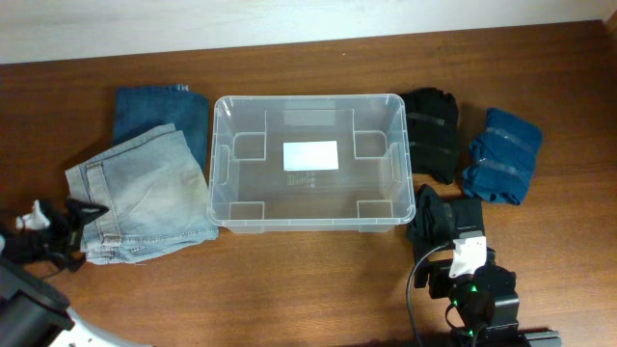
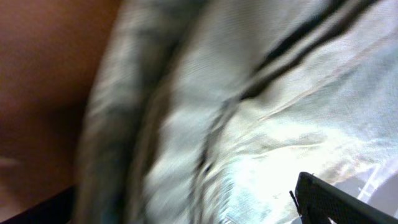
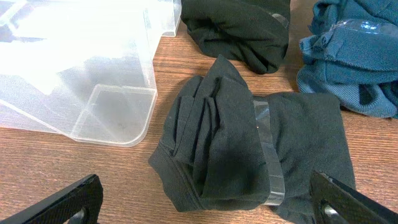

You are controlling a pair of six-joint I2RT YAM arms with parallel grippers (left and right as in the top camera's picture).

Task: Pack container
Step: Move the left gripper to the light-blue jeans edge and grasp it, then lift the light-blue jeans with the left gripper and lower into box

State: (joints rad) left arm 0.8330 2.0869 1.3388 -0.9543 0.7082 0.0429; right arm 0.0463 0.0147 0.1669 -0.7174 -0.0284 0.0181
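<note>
Light jeans [image 1: 145, 198] overlap dark jeans [image 1: 178, 116]; a taped black bundle [image 3: 249, 149], black garment [image 1: 431, 130] and blue bundle [image 1: 503, 154] lie close together.

Desk [image 1: 308, 289]: brown wood grain, seen bare in front and at the far edge.

Centre: clear container [image 1: 221, 164], flat on its base, with a white label [image 1: 310, 155] showing through the bottom.

Left side: light-wash jeans [image 1: 145, 193], folded, lying up against the container's left wall. They overlap the near part of folded dark blue jeans [image 1: 166, 114], which lie further back.

Right side: black bundle [image 1: 432, 133] just beside the container's far corner, with a blue bundle [image 1: 503, 154] just beside it, further right. By the near corner lies a second black bundle [image 3: 249, 149], banded with clear tape. It is close to the container, with bare wood between them.
</note>
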